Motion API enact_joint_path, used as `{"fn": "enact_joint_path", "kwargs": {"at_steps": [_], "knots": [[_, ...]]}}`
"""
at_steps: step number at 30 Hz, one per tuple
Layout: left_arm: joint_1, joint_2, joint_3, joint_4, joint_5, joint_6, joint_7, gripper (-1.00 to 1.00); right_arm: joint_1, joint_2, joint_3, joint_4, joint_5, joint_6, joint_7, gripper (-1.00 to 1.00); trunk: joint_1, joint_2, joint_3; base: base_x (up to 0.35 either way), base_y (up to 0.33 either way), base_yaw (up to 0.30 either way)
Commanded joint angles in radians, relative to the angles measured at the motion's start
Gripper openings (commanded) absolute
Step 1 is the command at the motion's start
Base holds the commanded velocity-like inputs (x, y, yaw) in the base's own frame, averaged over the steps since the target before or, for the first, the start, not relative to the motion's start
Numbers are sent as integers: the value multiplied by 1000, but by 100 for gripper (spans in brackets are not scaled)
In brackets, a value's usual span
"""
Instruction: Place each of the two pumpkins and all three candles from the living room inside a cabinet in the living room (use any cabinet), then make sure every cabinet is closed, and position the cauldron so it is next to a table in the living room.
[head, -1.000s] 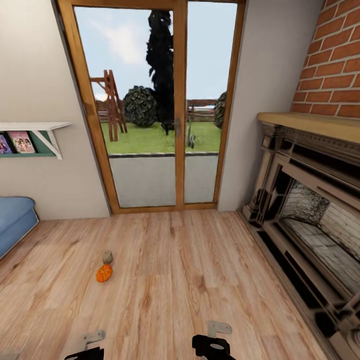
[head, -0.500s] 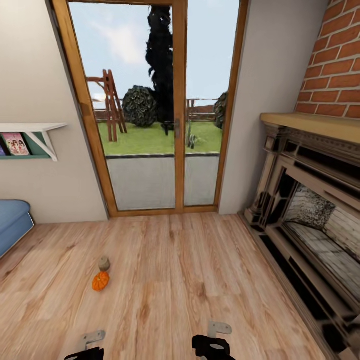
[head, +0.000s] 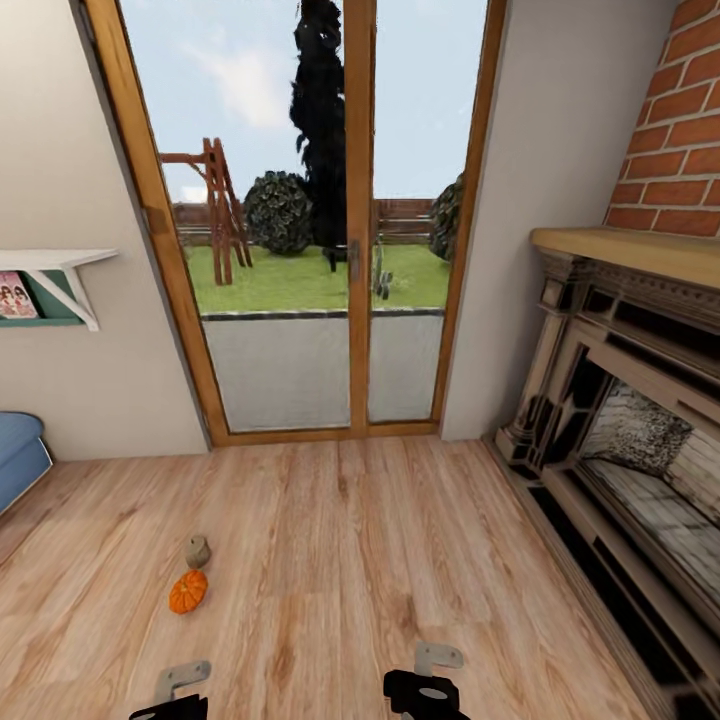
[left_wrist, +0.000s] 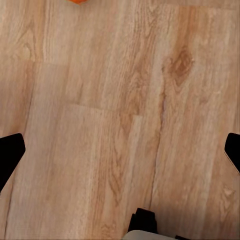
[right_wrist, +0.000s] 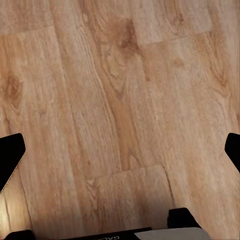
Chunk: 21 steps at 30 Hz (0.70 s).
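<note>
A small orange pumpkin (head: 188, 591) lies on the wooden floor at the lower left of the head view. A short grey-beige candle (head: 197, 551) stands just behind it. A sliver of the orange pumpkin (left_wrist: 77, 1) sits at the edge of the left wrist view. My left gripper (head: 170, 698) and right gripper (head: 425, 688) sit low at the bottom of the head view. In the wrist views the left gripper (left_wrist: 120, 155) and right gripper (right_wrist: 120, 155) are open over bare floor, holding nothing. The cabinet, table and cauldron are out of view.
A wood-framed glass patio door (head: 355, 250) stands straight ahead. A dark fireplace (head: 620, 430) under a brick chimney runs along the right. At the left there is a blue seat (head: 15, 465) and a white wall shelf (head: 55, 265).
The whole head view has shifted: the camera moved forward and turned slightly right. The pumpkin and candle now sit lower and further left in the picture. Neither gripper changed.
</note>
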Motion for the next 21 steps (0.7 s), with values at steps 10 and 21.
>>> {"fn": "enact_joint_path", "kwargs": {"at_steps": [10,21], "knots": [[-1,0,0,0,0,0,0,100,0,0,0,0,0,0,0,100,0,0,0,323,-22,0],[0,0,0,0,0,1,0,100,0,0,0,0,0,0,0,100,0,0,0,323,-104,0]]}}
